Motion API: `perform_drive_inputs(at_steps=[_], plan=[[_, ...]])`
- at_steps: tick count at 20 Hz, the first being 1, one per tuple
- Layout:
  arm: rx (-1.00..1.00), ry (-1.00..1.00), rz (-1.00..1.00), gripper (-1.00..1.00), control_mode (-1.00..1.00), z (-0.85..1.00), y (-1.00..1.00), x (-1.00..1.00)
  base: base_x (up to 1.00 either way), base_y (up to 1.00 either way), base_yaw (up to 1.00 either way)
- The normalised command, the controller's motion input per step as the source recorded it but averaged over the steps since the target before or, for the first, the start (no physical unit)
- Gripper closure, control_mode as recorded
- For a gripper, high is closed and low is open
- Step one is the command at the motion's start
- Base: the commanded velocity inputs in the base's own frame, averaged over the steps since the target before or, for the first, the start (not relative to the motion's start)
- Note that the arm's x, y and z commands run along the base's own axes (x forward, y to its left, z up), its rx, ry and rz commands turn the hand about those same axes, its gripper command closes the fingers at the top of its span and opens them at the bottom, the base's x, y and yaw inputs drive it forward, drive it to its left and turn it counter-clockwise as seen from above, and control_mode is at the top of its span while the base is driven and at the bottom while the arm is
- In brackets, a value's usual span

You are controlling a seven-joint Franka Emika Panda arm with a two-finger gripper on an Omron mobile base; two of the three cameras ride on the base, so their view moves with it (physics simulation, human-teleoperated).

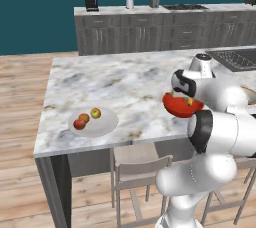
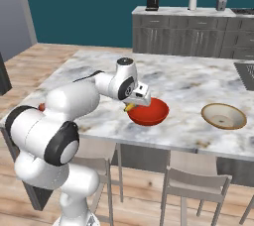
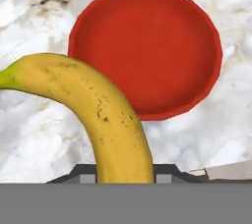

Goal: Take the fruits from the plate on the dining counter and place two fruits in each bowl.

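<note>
Yellow, brown-speckled banana (image 3: pixel 106 120), green-tipped, curves over the glossy red bowl (image 3: pixel 162 41).

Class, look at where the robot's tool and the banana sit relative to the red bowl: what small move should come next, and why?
Probably ease the tool further over the red bowl before releasing: the held banana overlaps only the bowl's rim.

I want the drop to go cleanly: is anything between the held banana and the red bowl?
Nothing visible. The gripper holds the banana just above the red bowl, whose inside looks bare; marble counter lies around it.
</note>
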Motion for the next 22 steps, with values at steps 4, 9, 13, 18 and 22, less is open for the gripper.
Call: perform_drive_inputs(at_steps=[4,9,13,18,22], plan=[[0.00,0.00,0.00,1.00,-1.00,-0.60,-0.28,0.48,0.00,0.00,0.00],[0.00,0.00,0.00,1.00,-1.00,-0.19,-0.36,0.38,0.00,0.00,0.00],[0.00,0.00,0.00,1.00,-1.00,-0.31,-0.07,0.42,0.00,0.00,0.00],[0.00,0.00,0.00,1.00,-1.00,-0.25,-0.01,0.22,0.00,0.00,0.00],[0.00,0.00,0.00,1.00,-1.00,-0.21,-0.04,0.17,0.00,0.00,0.00]])
